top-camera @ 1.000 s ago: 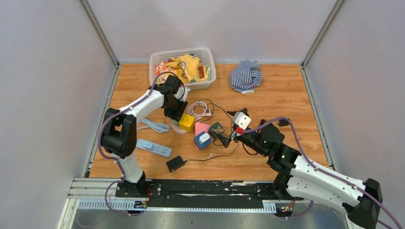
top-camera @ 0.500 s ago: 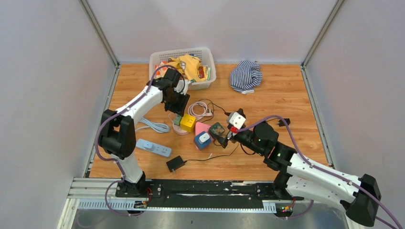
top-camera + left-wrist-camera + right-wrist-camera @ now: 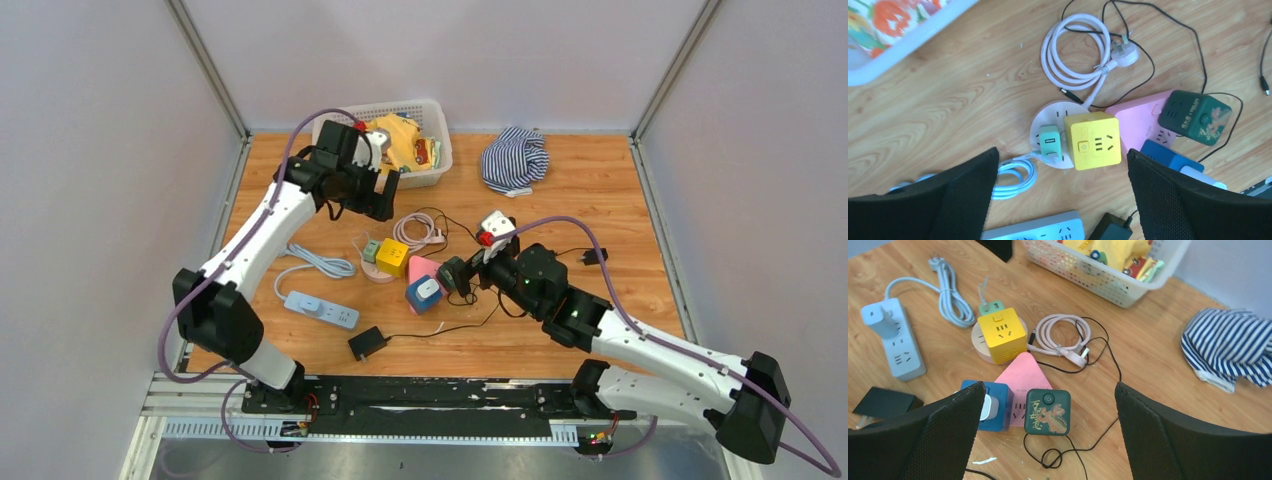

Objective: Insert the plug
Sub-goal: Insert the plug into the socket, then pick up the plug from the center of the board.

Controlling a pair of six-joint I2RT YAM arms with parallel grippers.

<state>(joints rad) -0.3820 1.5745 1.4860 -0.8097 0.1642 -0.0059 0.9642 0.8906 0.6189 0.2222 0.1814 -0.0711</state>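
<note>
A mint-green plug (image 3: 1050,142) with a pale blue cable stands on the round white socket (image 3: 1050,111), right beside the yellow cube socket (image 3: 1095,140). From above, the plug (image 3: 371,250) is small, and I cannot tell how deep its prongs sit. My left gripper (image 3: 1062,151) hangs open high above it, holding nothing; seen from above, the left gripper (image 3: 375,195) is near the basket. My right gripper (image 3: 1049,385) is open over the dark green cube (image 3: 1048,411), and it is empty.
A pink triangular socket (image 3: 1023,375) and a blue cube with a white plug (image 3: 985,405) lie by the green cube. A grey power strip (image 3: 322,309), black adapter (image 3: 367,343) and coiled white cable (image 3: 415,230) are nearby. A white basket (image 3: 435,170) and striped cloth (image 3: 515,158) sit at the back.
My left gripper has opened and lifted up and back from the green plug, which stays on the round socket. The right arm has shifted only slightly over the green cube.
</note>
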